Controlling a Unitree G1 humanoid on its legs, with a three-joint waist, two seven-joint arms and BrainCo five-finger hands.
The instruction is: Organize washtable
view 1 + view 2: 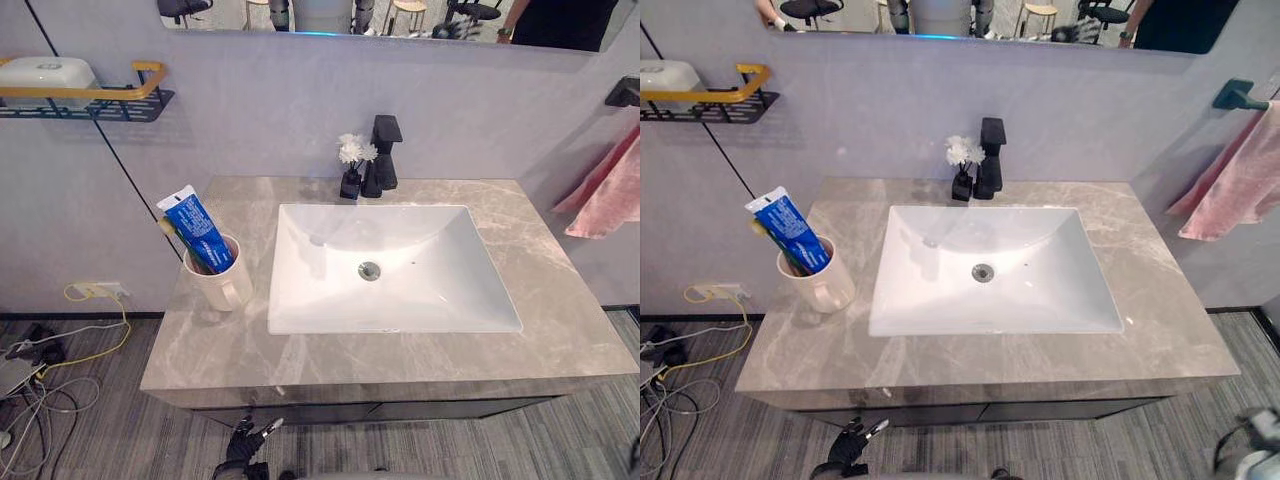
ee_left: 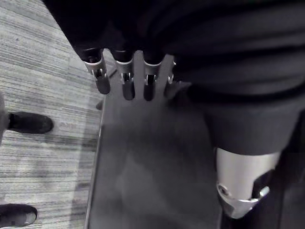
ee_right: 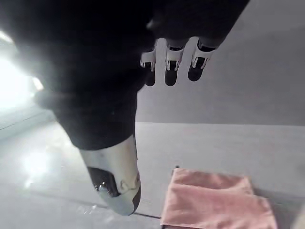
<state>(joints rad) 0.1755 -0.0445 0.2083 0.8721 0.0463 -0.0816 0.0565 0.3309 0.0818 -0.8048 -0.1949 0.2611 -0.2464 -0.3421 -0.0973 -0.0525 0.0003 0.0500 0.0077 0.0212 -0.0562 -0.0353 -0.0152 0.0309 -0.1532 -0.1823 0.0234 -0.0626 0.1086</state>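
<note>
Both hands are empty, fingers straight and loose. The left hand (image 2: 126,80) hangs below the front edge of the grey marble counter (image 1: 400,352), and the right hand (image 3: 170,67) has a pink towel (image 3: 214,202) showing past its fingers. Well apart from both, on the counter's left side just beside the white sink (image 1: 430,295), a cream cup (image 1: 218,278) stands upright with a blue toothpaste tube (image 1: 201,233) leaning out of it. Further back, a black faucet (image 1: 383,155) stands next to a little black vase (image 1: 351,172) of white flowers.
</note>
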